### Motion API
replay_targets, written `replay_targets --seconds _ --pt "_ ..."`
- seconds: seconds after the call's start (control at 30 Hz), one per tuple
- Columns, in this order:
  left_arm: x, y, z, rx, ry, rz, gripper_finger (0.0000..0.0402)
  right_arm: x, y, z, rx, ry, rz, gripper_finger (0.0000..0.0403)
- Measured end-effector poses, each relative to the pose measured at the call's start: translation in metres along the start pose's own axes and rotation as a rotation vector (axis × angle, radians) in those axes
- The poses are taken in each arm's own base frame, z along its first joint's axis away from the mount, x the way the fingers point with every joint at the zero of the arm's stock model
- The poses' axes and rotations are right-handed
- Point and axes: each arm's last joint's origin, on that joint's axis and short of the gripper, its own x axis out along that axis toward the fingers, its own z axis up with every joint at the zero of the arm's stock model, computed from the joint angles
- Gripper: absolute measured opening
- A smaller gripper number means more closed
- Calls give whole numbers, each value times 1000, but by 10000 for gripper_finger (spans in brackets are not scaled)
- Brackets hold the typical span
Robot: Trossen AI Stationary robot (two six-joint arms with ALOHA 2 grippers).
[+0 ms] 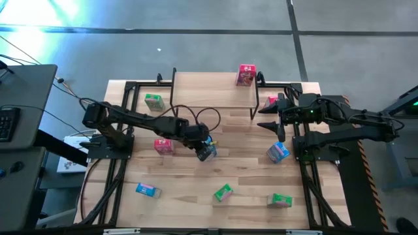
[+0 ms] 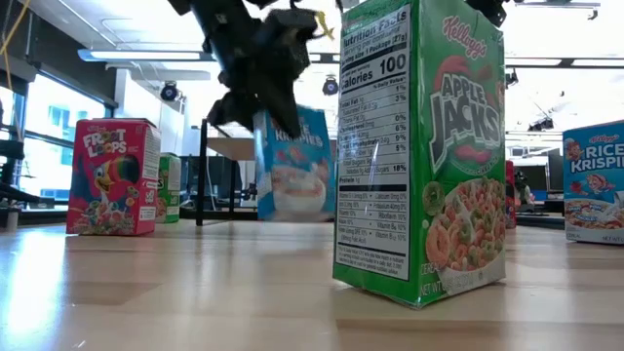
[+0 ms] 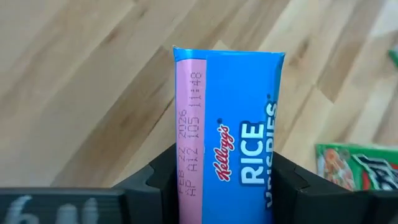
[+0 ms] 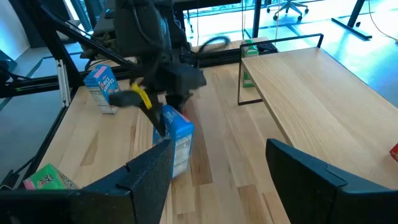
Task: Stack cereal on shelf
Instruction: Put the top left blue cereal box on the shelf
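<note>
Worktop [image 1: 196, 176] centre: the left pincer [image 1: 205, 150] is clamped on a blue box [image 3: 230, 143]. Only the low view shows this box lifted off the wood. The right pincer [image 4: 217, 162] waits beside the shelf [image 1: 212, 98], fingers apart.

Green box [image 2: 421, 156]: "Apple Jacks"; pink box [image 2: 110, 176]: "Froot Loops"; blue box [image 3: 230, 143]: "Rice Krispies".

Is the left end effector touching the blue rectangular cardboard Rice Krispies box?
Touching. The left wrist view shows the left end effector with both dark fingers pressed against the sides of the blue rectangular cardboard Rice Krispies box, no gap either side.
</note>
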Motion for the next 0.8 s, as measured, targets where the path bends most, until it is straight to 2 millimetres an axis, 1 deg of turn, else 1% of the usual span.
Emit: replay_targets --seconds 0.17,0.37,0.57,0.8 --pt "-31 3 -2 152 -13 -10 143 0 0 0 0 0 0 250" --pt "-77 10 -4 315 -67 -36 143 0 0 0 0 2 0 250" --pt "-116 31 -3 475 -125 -6 143 0 0 0 0 1 0 250" --pt "-149 60 5 474 -223 66 143 0 0 0 0 3 0 250"
